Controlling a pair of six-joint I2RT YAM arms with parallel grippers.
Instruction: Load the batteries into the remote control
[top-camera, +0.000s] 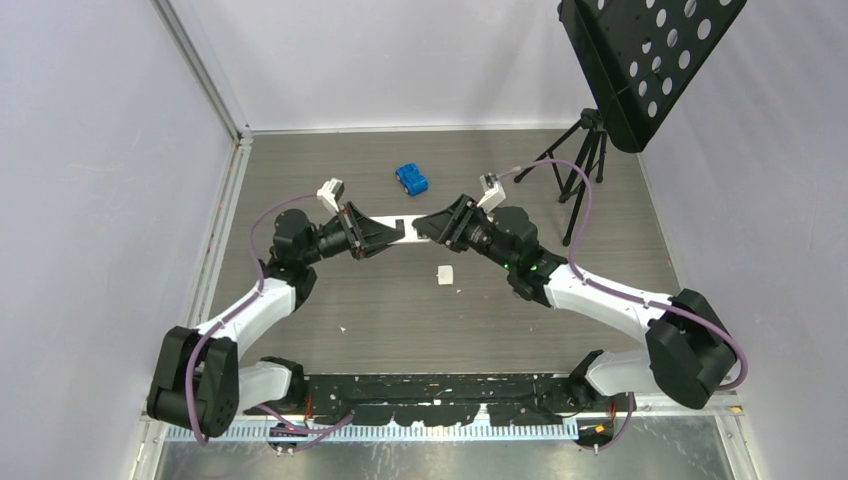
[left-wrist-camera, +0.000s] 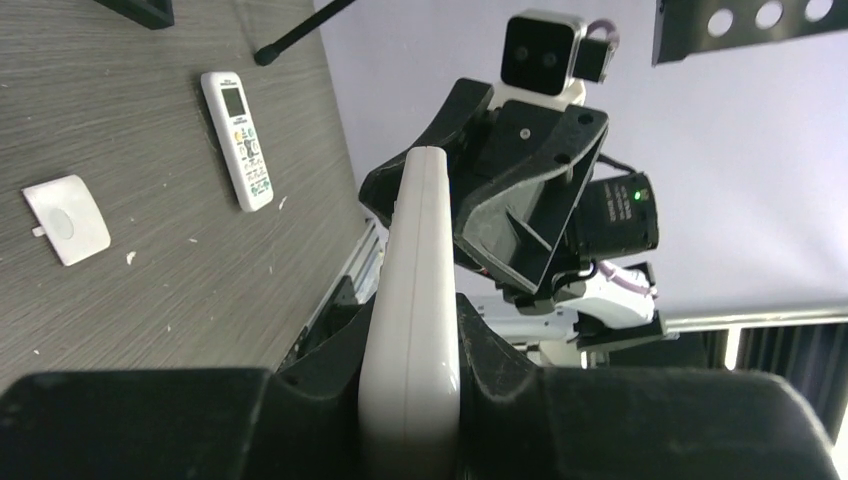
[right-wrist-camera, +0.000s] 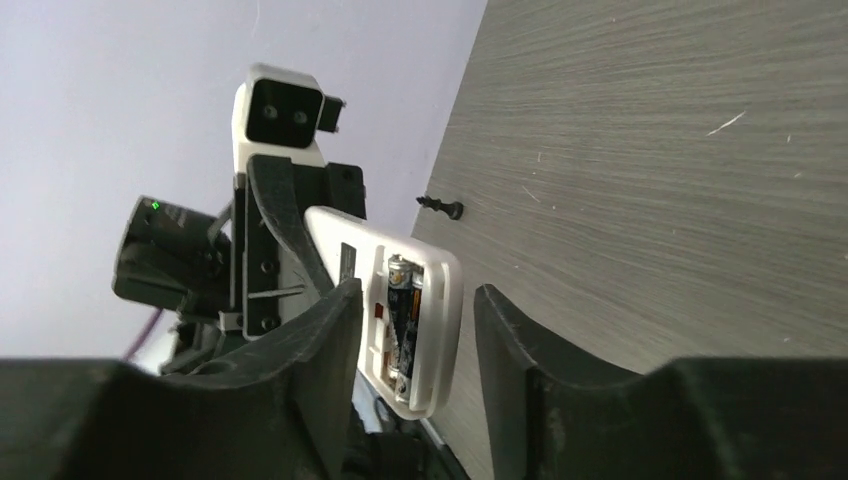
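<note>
The white remote control (top-camera: 400, 228) hangs above the table between the two grippers. My left gripper (top-camera: 383, 236) is shut on one end of it; the left wrist view shows the remote's edge (left-wrist-camera: 412, 300) pinched between the jaws (left-wrist-camera: 410, 400). My right gripper (top-camera: 428, 227) is open around the other end, with a gap on one side. In the right wrist view the remote's open compartment (right-wrist-camera: 425, 330) faces the camera between the fingers (right-wrist-camera: 415, 345). Two dark batteries (right-wrist-camera: 402, 315) lie side by side in it.
A small white cover piece (top-camera: 444, 274) lies on the table below the grippers, also in the left wrist view (left-wrist-camera: 66, 218). A second white remote with buttons (left-wrist-camera: 238, 138) lies near it. A blue toy car (top-camera: 411, 179) sits behind. A tripod (top-camera: 578, 150) with a black perforated panel (top-camera: 650, 50) stands at back right.
</note>
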